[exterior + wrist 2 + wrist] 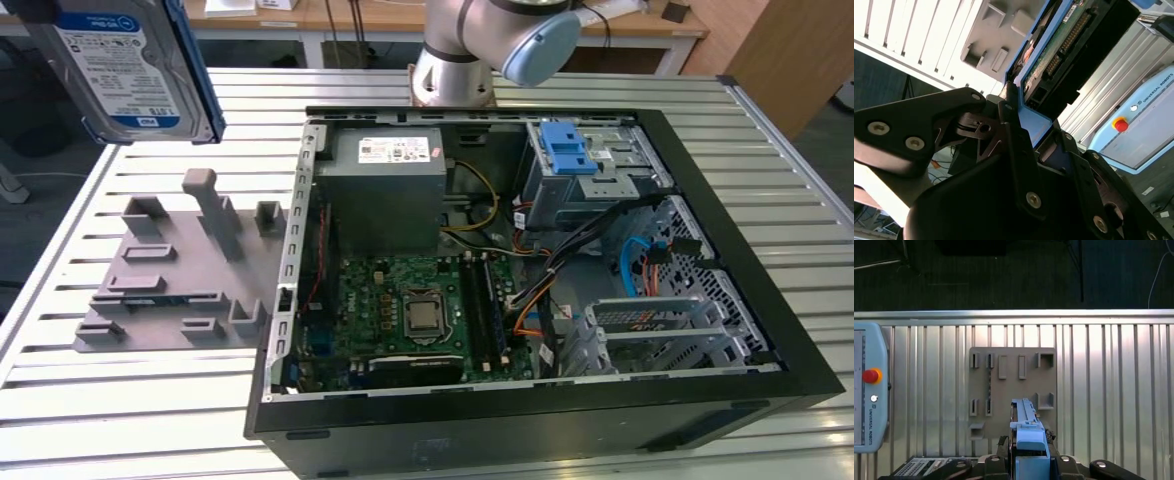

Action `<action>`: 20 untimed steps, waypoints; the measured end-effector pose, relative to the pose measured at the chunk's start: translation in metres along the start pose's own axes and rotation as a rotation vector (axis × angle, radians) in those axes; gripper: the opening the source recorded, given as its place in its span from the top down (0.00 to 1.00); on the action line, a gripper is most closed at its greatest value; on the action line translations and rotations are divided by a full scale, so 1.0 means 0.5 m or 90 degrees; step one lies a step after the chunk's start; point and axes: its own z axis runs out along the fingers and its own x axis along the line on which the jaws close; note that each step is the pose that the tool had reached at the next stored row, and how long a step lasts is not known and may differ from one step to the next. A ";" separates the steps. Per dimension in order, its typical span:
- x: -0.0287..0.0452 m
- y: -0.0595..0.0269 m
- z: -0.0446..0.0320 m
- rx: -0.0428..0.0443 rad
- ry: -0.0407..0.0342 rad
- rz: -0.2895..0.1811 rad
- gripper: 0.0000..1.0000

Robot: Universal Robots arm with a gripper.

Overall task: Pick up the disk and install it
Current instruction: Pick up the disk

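One disk [127, 70] is up in the air at the exterior view's left, well above the slatted metal table [160, 400]. Its blue-and-white label faces that camera and its blue carrier runs down the edge on the exterior view's right. The long axis stands near upright, leaning a little. One gripper [1034, 130] pinches it: in the second wrist view the black fingers [1008, 117] are pressed onto the blue carrier at one end, and the drive's green circuit-board side shows beyond them. In the first wrist view the disk [1026, 422] is seen edge-on, with its long axis running straight out from the gripper [1029, 462] over one grey fixture plate [1004, 390] with slots and posts that lies on the table. In the exterior view that plate [174, 290] lies beside one open computer case [747, 390], which holds one motherboard [400, 300], one grey power supply [387, 190] and one blue latch [567, 150] on the drive cage. One teach pendant [869, 390] lies on the table near the plate.
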 end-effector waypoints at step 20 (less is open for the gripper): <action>0.014 -0.054 -0.001 -0.0016 0.0009 0.000 0.64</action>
